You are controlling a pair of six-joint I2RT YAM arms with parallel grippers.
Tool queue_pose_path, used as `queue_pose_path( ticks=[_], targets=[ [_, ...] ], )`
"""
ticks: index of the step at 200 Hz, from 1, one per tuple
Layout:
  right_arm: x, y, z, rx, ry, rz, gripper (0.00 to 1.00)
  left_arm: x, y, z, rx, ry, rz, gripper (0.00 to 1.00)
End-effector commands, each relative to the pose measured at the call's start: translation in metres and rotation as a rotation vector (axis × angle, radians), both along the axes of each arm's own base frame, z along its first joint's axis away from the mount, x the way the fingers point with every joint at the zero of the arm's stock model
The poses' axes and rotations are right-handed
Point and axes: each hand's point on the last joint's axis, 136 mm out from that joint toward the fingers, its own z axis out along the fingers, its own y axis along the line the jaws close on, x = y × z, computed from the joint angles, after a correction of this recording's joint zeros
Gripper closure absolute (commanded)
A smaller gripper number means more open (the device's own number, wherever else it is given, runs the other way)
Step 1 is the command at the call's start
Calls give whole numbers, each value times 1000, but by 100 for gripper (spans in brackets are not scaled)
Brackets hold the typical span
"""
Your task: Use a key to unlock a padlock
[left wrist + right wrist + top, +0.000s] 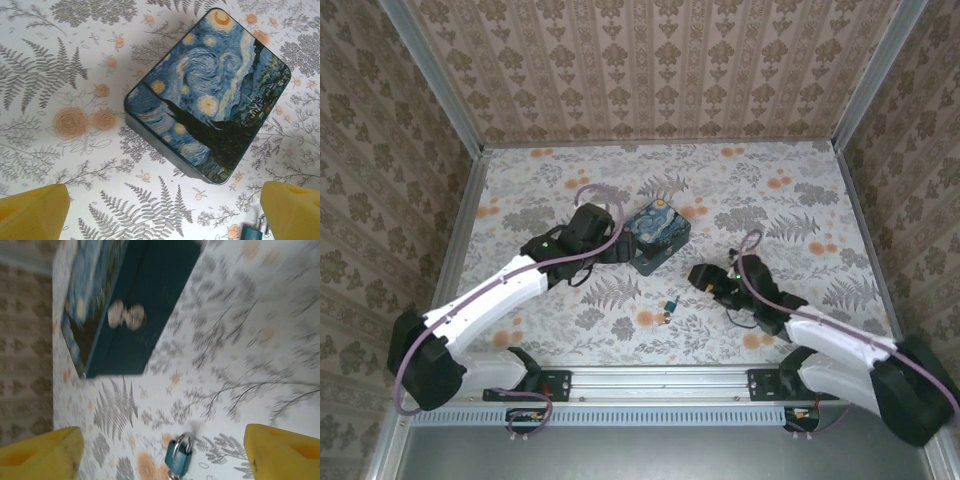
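The small teal-blue padlock with a silver shackle [670,307] lay flat on the white table printed with grey ferns and orange flowers [790,200], near the front edge and between the two arms. A small dark piece [663,319] at its near end was too small to identify. The padlock sat apart from the dark blue rectangular box painted with a swirling starry night sky [657,238], which rested further back, toward the middle of the table.

In the top view the left end effector [617,248] sat just beside the box's left side. The right end effector [701,273] hung to the right of the padlock, near it but not touching.

The left wrist view looked down on the box lid. The left arm's yellow fingers [35,212] stood wide apart at the bottom corners, gripping nothing, and the padlock peeked in at the bottom edge, just beside the right-hand finger.

The right wrist view was blurred. That arm's yellow fingers [287,450] were also spread wide with nothing held. The padlock lay on the table between them, its shackle pointing toward the box, whose dark side wall faced the camera.
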Motion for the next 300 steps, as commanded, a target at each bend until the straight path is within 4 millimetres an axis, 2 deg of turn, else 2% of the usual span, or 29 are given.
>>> queue_pose_path(
  ticks=[1,26,57,71,88,105,108,130,150,170,189,208,246,249,262,270,288,294,300],
  targets=[
    [-3,-31,22,-144,-16,2,1,4,35,7,50,-68,97,0],
    [18,-63,62,-263,-83,-57,0,11,78,26,154,-221,205,0],
    [51,-114,95,-511,-174,-223,1,18,120,50,251,-428,298,0],
    [66,-128,109,-615,-254,-259,0,21,136,56,314,-502,325,0],
    [81,-147,121,-736,-339,-343,1,26,157,55,390,-519,378,0],
    [93,-163,127,-834,-429,-425,0,33,172,45,412,-489,402,0],
    [95,-165,128,-851,-444,-430,1,34,181,43,417,-483,433,0],
    [107,-181,116,-953,-466,-464,0,43,201,29,371,-501,467,0],
    [116,-196,84,-1006,-399,-485,0,47,219,17,338,-530,497,0],
    [123,-201,59,-1012,-370,-489,0,50,234,0,343,-530,513,0],
    [129,-198,39,-1026,-343,-441,1,56,240,-14,343,-531,515,0],
    [132,-201,19,-1002,-319,-429,1,71,232,-23,336,-552,457,0],
    [136,-200,26,-978,-415,-400,0,94,215,-53,362,-579,354,0],
    [135,-200,16,-979,-409,-390,0,95,214,-53,372,-588,345,0],
    [133,-204,10,-934,-469,-415,1,101,207,-60,379,-593,308,0],
    [135,-199,11,-913,-485,-382,1,104,205,-64,375,-595,291,0],
    [135,-180,-5,-893,-530,-271,1,110,202,-76,375,-583,268,0],
    [137,-177,1,-891,-583,-277,1,113,200,-80,376,-585,259,0],
    [137,-177,-2,-890,-555,-265,0,115,200,-79,390,-589,251,0]
  ],
)
